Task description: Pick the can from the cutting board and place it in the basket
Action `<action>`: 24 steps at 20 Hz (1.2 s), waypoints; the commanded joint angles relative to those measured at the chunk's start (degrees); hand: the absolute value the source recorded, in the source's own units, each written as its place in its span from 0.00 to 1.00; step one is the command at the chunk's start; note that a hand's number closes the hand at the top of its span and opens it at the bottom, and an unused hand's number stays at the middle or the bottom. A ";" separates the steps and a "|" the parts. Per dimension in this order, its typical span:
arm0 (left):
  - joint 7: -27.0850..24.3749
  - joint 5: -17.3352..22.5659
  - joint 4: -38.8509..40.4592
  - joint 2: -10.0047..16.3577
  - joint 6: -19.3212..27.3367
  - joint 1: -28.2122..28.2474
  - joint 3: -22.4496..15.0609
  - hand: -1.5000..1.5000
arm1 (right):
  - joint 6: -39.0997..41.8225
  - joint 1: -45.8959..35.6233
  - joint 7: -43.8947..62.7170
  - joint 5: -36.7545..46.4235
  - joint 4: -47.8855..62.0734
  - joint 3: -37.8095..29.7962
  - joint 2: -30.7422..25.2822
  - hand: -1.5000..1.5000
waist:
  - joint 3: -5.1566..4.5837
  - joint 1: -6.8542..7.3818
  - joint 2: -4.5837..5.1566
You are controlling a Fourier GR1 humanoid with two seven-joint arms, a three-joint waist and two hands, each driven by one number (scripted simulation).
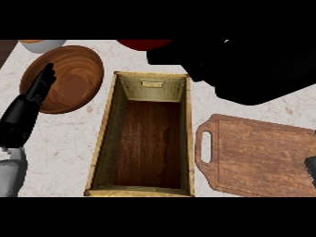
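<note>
Wicker walls and a dark wooden floor made up the basket (104, 139), which stood lengthwise in the middle of the pale surface (61, 148), open side up, with nothing showing inside it. Just to its right lay the cutting board (263, 157), its handle slot toward the basket, so the carry between the 2 would be short. The can was off the board, its red lower part showing at the view's top edge, beyond the basket. The right hand (256, 69) appeared only as a large black mass, high up and close to the head, beyond the board and overlapping the basket's far right corner. Whether it was open or closed, or had hold of anything, could not be told. Most likely the can, partly in sight just left of that mass, was held raised clear of the board, which would explain both the bare board and the hand's height. If so, the next move would call for bringing it over the basket's middle and lowering it between the walls before release; the narrow width allowed little room sideways. The left hand (25, 109) rested at the view's left, open and holding nothing, its straight fingers over the rim of a wooden plate (75, 78), well out of the way.
</note>
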 commanded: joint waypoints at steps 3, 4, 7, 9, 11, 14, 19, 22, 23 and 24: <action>2.34 -0.44 -0.77 -1.60 0.55 -1.25 -1.26 0.50 | -0.56 -6.92 10.36 0.56 7.36 5.91 6.01 1.00 | 0.05 -0.15 -0.02; 1.10 -1.55 -1.71 -1.84 1.75 0.26 -1.31 0.50 | 2.05 -5.96 7.42 -0.91 10.25 4.08 3.49 1.00 | 0.07 0.01 0.11; -0.60 -0.46 -0.11 0.08 -0.07 0.16 0.28 0.50 | -0.51 -7.18 10.28 0.04 12.45 6.78 7.11 1.00 | 0.04 0.00 0.06; -0.26 0.11 1.06 -0.30 -0.09 -0.77 0.59 0.50 | 0.58 -7.14 12.07 -0.56 14.07 8.48 7.48 1.00 | 0.03 -0.33 0.03; 0.06 0.22 -0.92 -0.13 -0.03 1.19 0.86 0.50 | 3.40 -5.54 11.89 0.88 14.02 11.39 5.46 1.00 | 0.06 -0.33 -0.14; -1.61 -0.14 0.77 -0.51 -0.06 0.64 0.45 0.50 | 6.60 -5.16 8.92 2.91 16.93 16.04 3.19 1.00 | 0.00 -0.62 0.12; -0.46 -0.92 0.82 -1.00 0.57 0.16 0.07 0.50 | 9.26 -5.90 6.67 3.69 16.73 19.05 0.31 1.00 | 0.07 -0.68 0.12; -1.33 -0.43 2.05 -1.30 0.27 -0.24 0.33 0.50 | 9.85 -5.49 8.84 0.07 16.84 19.10 2.74 0.00 | 0.07 -0.81 0.07; 1.17 -0.08 -1.51 -0.56 0.24 0.41 0.90 0.50 | 10.29 -1.49 9.66 -1.19 12.62 19.32 1.66 0.00 | 0.15 -0.99 -0.18; -0.88 -0.31 -0.56 -1.16 0.10 1.30 0.33 0.50 | 10.72 -4.59 9.77 -3.58 16.04 15.81 1.52 0.00 | 0.11 -0.68 -0.04</action>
